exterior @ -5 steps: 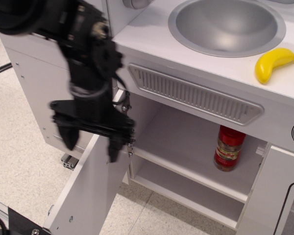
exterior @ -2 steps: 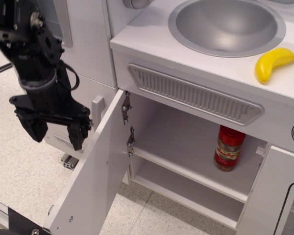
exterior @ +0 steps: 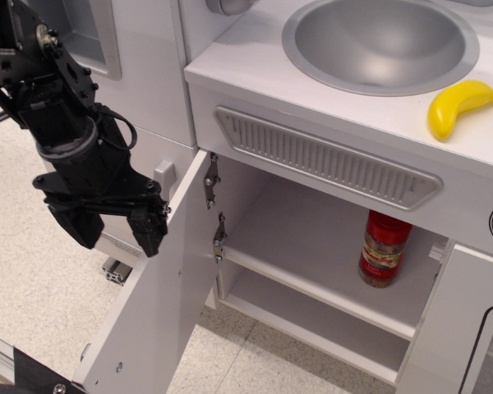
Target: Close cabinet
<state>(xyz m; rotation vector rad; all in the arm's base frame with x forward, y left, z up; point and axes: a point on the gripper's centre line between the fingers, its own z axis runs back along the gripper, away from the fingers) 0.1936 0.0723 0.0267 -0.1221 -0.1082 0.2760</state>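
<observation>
One gripper (exterior: 115, 232), fingers spread and empty, hung at far left beside the door's (exterior: 160, 304) outer face | door stood wide open on two hinges (exterior: 214, 208), cabinet (exterior: 312, 271) shelf exposed, bottle (exterior: 384, 248) inside | best: press flat against outer face near the free edge, sweep rightward along the hinge arc.

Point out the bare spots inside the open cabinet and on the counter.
Inside the cabinet, the inner shelf is bare from the hinges to the red bottle at its right end; the bottom compartment is bare. On the counter, only a strip between the sink and banana.
</observation>
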